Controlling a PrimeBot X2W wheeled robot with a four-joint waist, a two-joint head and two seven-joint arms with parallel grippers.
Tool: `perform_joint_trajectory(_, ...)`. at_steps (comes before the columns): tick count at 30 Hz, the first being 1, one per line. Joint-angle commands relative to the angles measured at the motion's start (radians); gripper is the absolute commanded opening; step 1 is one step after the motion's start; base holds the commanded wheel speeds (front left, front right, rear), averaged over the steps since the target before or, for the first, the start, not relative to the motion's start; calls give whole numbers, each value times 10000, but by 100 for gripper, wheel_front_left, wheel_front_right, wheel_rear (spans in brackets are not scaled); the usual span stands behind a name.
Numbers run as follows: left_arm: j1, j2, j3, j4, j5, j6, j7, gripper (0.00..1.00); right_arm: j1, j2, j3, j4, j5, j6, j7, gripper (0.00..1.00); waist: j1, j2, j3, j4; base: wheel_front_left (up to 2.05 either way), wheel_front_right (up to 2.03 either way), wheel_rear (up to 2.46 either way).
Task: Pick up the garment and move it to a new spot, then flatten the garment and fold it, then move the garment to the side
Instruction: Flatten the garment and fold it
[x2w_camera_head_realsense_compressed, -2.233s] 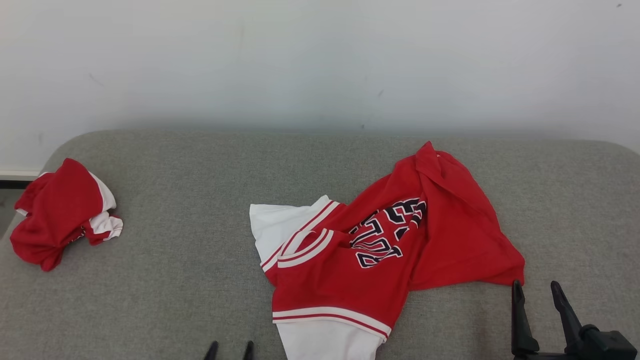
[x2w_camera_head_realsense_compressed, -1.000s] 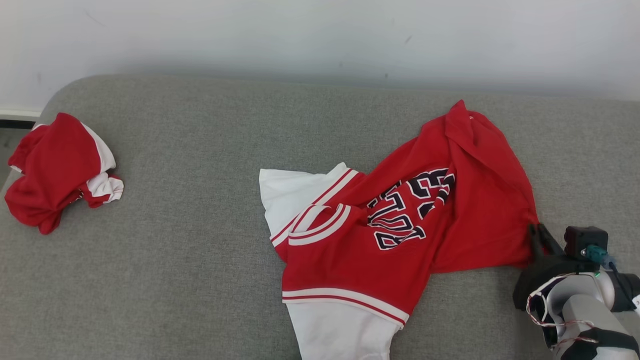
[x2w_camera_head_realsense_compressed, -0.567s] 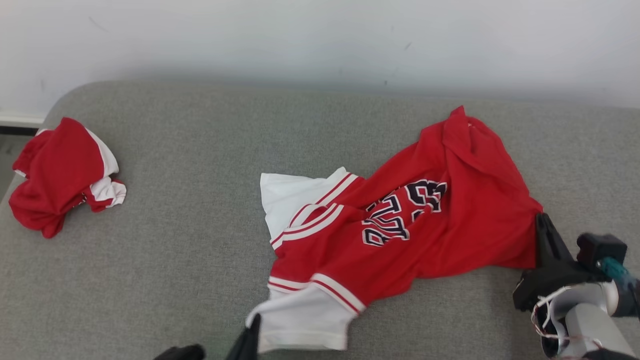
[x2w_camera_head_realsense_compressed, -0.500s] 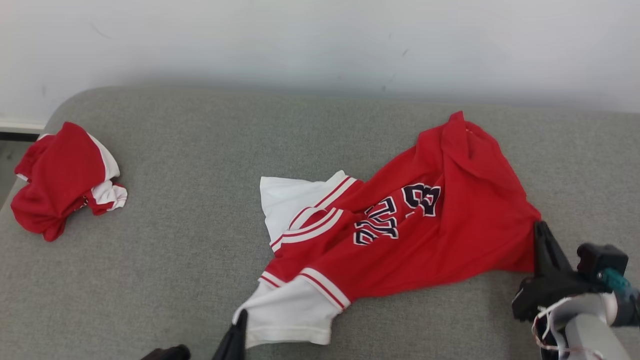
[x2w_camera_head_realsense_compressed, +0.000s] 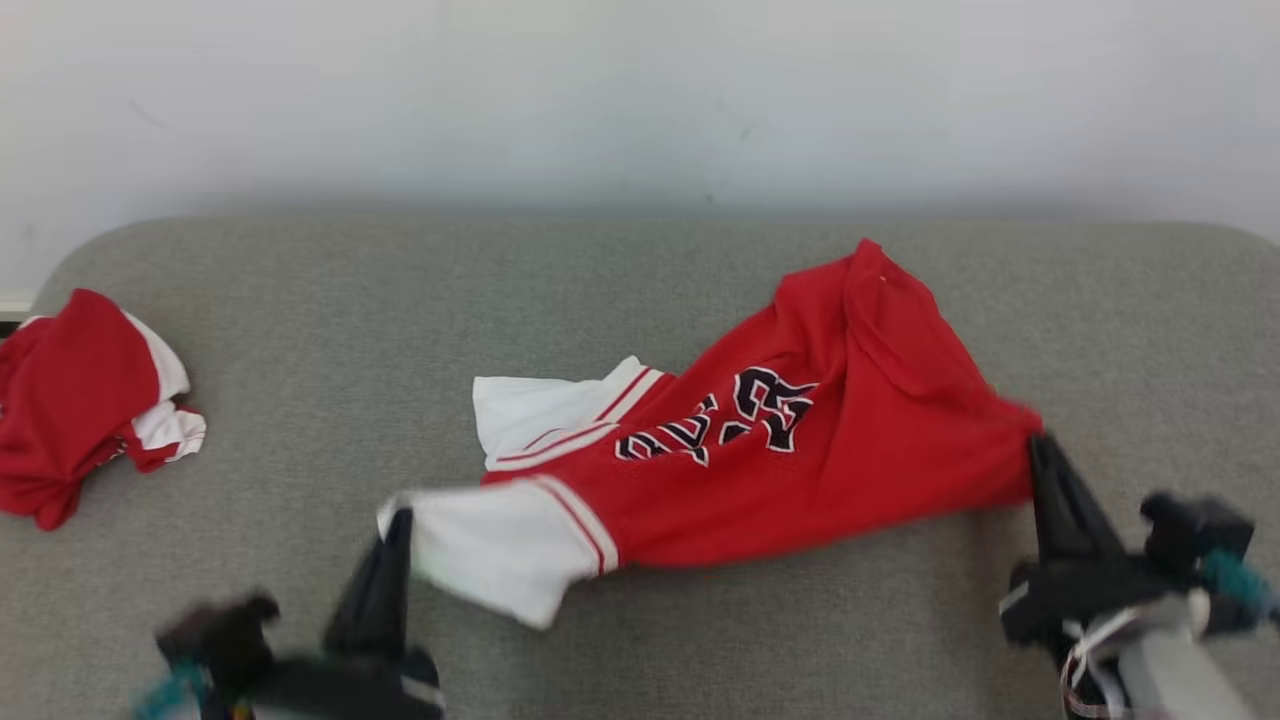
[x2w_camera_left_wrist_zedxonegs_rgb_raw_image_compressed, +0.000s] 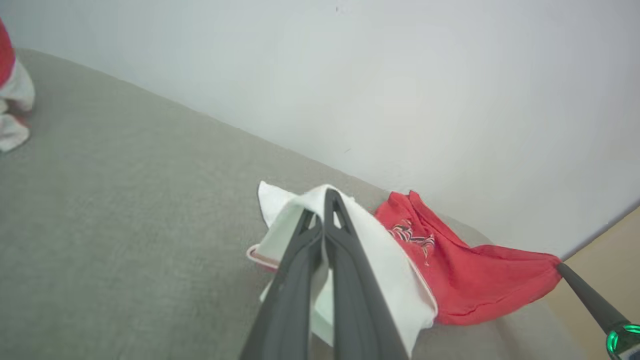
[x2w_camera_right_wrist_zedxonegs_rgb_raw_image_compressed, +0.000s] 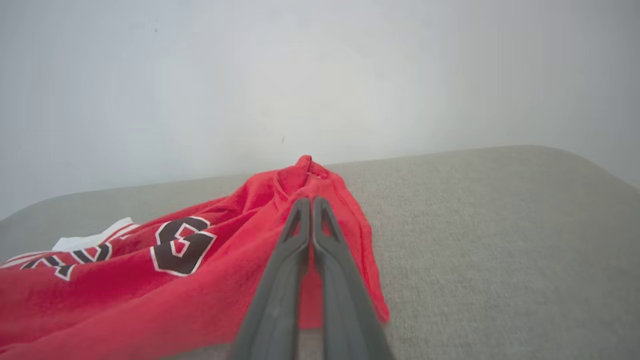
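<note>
Grey cushion (x2w_camera_head_realsense_compressed: 300, 330), red garment (x2w_camera_head_realsense_compressed: 800, 450), white wall (x2w_camera_head_realsense_compressed: 600, 90)

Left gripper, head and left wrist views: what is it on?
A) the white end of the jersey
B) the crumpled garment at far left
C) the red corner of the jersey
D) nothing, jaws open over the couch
A: the left gripper is shut on the white end of the jersey, with fabric draped around it; the red corner is pinched by the right gripper.
</note>
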Motion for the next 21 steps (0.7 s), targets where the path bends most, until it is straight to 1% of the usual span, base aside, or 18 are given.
perform_joint_trajectory(1, -377, 147, 44, -110, -81, 16, 124, 0, -287, -97, 77, -90, 86, 15, 11, 0, 1, 0, 258, -183, 0, 0, 0)
perform_joint_trajectory(6, -2877, 802, 303, -317, -1026, 17, 1707, 0, -2271, -536, 554, -224, 646, 15, 285, 0, 1, 0, 908, -349, 0, 0, 0)
perform_joint_trajectory(8, -4069, 939, 510, -205, -1438, 92, 2455, 0, -3258, -657, 651, -181, 965, 15, 556, 0, 1, 0, 1310, -408, 0, 0, 0)
perform_joint_trajectory(11, -6065, 918, 876, 165, -2077, 443, 3378, 0, -4847, -769, 677, 71, 1515, 15, 993, 0, 1, 0, 1982, -429, 0, 0, 0)
perform_joint_trajectory(13, -7442, 940, 1037, 614, -2354, 676, 3902, 0, -5965, -799, 730, 329, 1686, 15, 1243, 0, 1, 0, 2446, -444, 0, 0, 0)
perform_joint_trajectory(15, -9015, 1022, 1187, 1232, -2415, 900, 4235, 0, -7156, -805, 712, 658, 1882, 15, 1541, 0, 1, 0, 2973, -445, 0, 0, 0)
perform_joint_trajectory(17, -10399, 974, 1283, 1954, -2491, 1053, 4388, 0, -8334, -794, 746, 1002, 1943, 15, 1721, 0, 1, 0, 3465, -476, 0, 0, 0)
perform_joint_trajectory(19, -11782, 1044, 1226, 2709, -2273, 1094, 4463, 0, -9512, -713, 489, 1441, 2115, 15, 1770, 0, 1, 0, 3929, -520, 0, 0, 0)
perform_joint_trajectory(21, -13165, 1016, 1310, 3361, -2177, 1179, 4300, 0, -10681, -647, 256, 1960, 2165, 15, 1782, 0, 1, 0, 4354, -578, 0, 0, 0)
